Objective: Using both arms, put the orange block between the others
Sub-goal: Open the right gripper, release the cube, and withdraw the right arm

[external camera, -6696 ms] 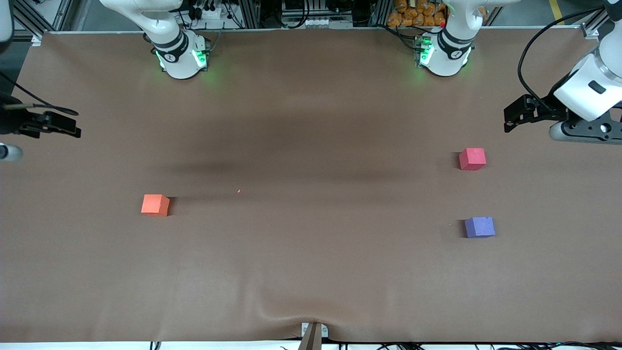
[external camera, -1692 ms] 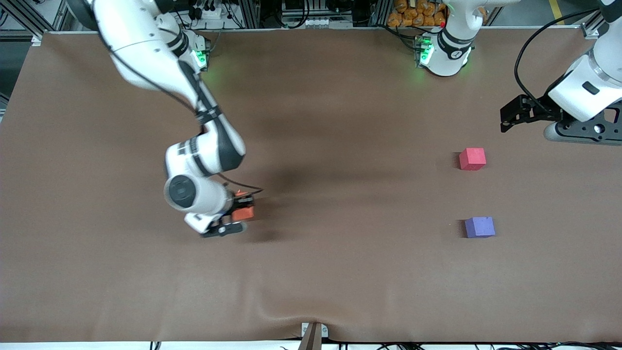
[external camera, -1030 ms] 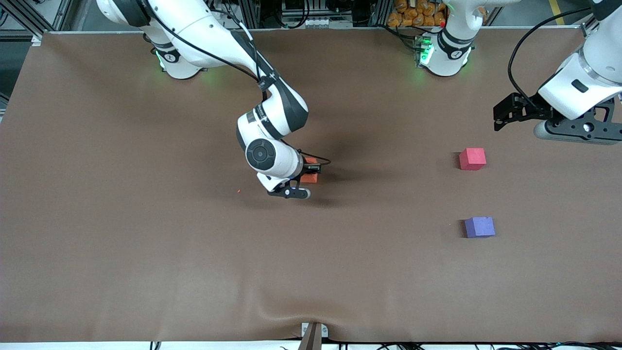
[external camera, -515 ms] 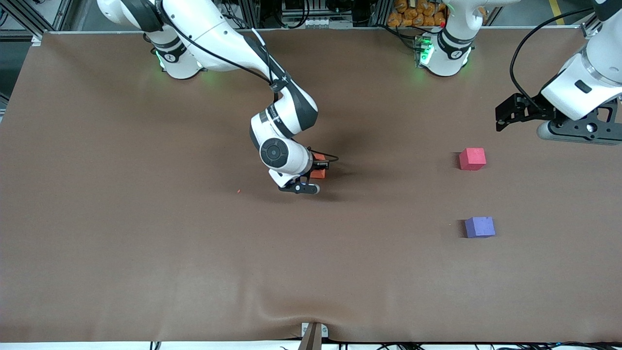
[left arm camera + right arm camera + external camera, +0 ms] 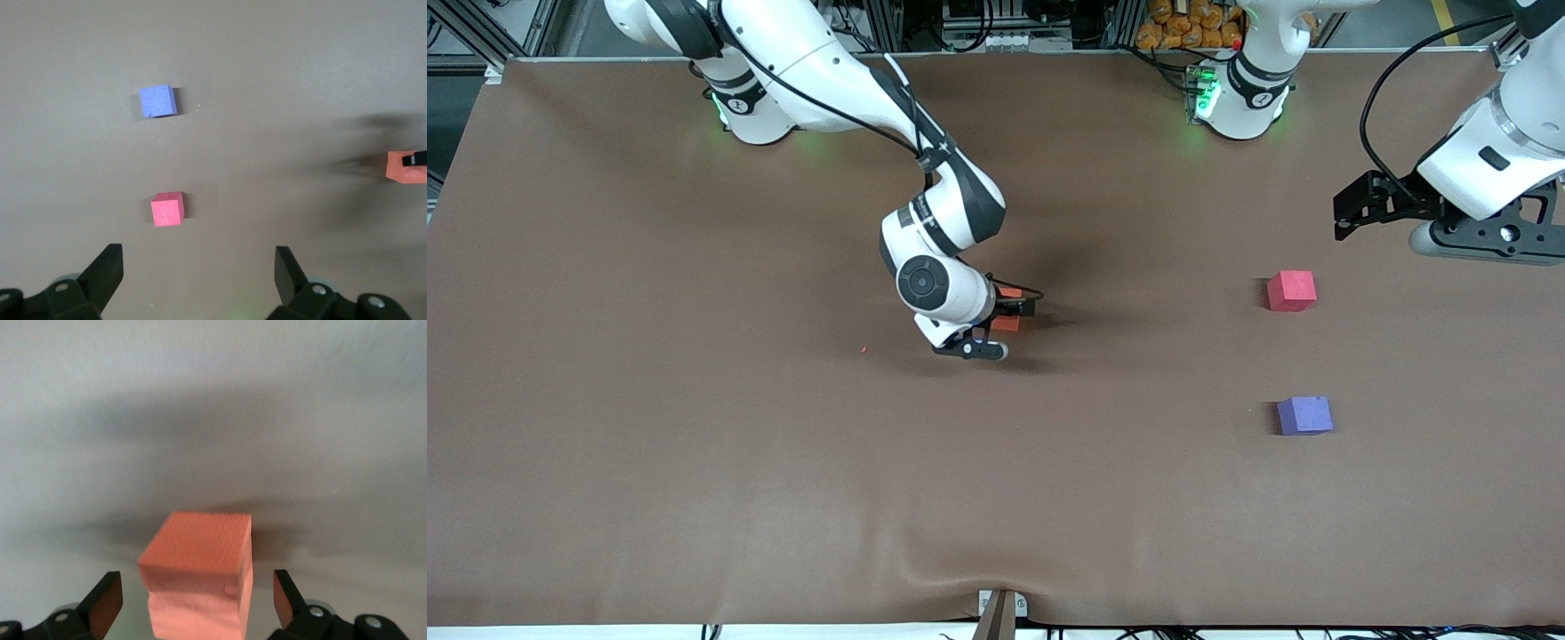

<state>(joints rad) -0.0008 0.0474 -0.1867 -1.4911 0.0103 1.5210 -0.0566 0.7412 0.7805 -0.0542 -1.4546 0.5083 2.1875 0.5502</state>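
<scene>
The orange block (image 5: 1007, 325) sits on the brown table near its middle, well apart from the other cubes. My right gripper (image 5: 1009, 313) is low around it and open. In the right wrist view the block (image 5: 200, 580) stands between the two fingers (image 5: 107, 597), with a gap on each side. The pinkish-red cube (image 5: 1291, 291) and the purple-blue cube (image 5: 1304, 415) lie toward the left arm's end, the purple-blue one nearer the front camera. My left gripper (image 5: 1347, 213) hangs open and empty over that end. The left wrist view shows both cubes (image 5: 167, 209) (image 5: 157, 101) and the orange block (image 5: 405, 167).
A tiny orange crumb (image 5: 863, 349) lies on the cloth toward the right arm's end from the block. The table cover has a wrinkle (image 5: 960, 578) near the front edge, by a small bracket (image 5: 1000, 609).
My right gripper has opened and let go of the orange block, which now rests on the table. The arm itself moved a long way. The left arm stayed where it was.
</scene>
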